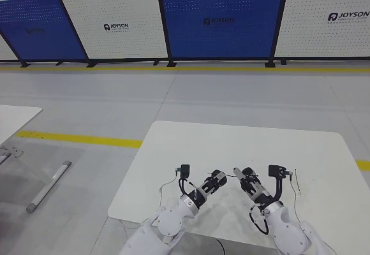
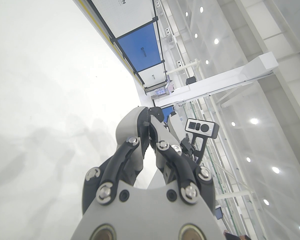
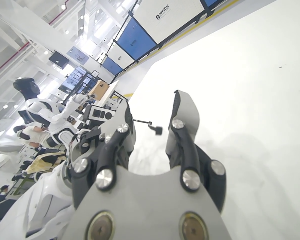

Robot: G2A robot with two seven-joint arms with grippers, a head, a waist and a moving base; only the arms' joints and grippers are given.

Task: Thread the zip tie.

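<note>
Right wrist view: right gripper [image 3: 152, 100] is gaping wide around thin black square-headed zip tie [image 3: 157, 130]; left gripper [image 2: 150, 113] is pinching it.

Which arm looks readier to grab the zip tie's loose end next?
Right. The right tool is open, with the end of the zip tie in the gap between its fingers. The left tool is shut, apparently holding the tie.
</note>
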